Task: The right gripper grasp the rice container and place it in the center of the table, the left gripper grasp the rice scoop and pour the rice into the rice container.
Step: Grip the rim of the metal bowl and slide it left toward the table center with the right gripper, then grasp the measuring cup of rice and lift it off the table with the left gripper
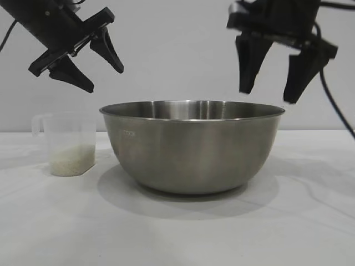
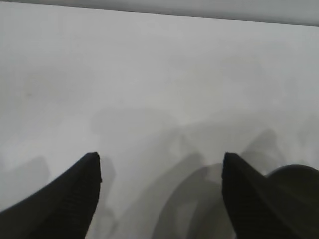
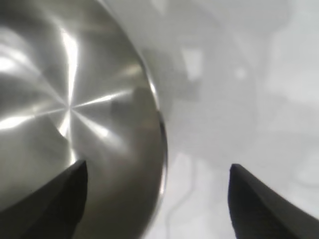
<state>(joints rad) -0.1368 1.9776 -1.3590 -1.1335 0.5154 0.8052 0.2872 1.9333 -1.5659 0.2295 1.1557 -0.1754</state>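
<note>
White table [image 1: 310, 221], pale wall behind. Rice container [image 1: 191, 147] central, rim just below right gripper [image 1: 272, 95]: fingers spread, empty, clear air between. Left gripper [image 1: 105, 77] spread, empty; rice scoop [image 1: 66, 144] with rice [image 1: 70, 159] below it, beside container.

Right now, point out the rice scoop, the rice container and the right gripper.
rice scoop [image 1: 67, 145]: exterior view, its clear front wall.
rice container [image 1: 191, 152]: exterior view, its steel outer wall.
right gripper [image 1: 270, 95]: exterior view, midway between its open fingertips.
</note>
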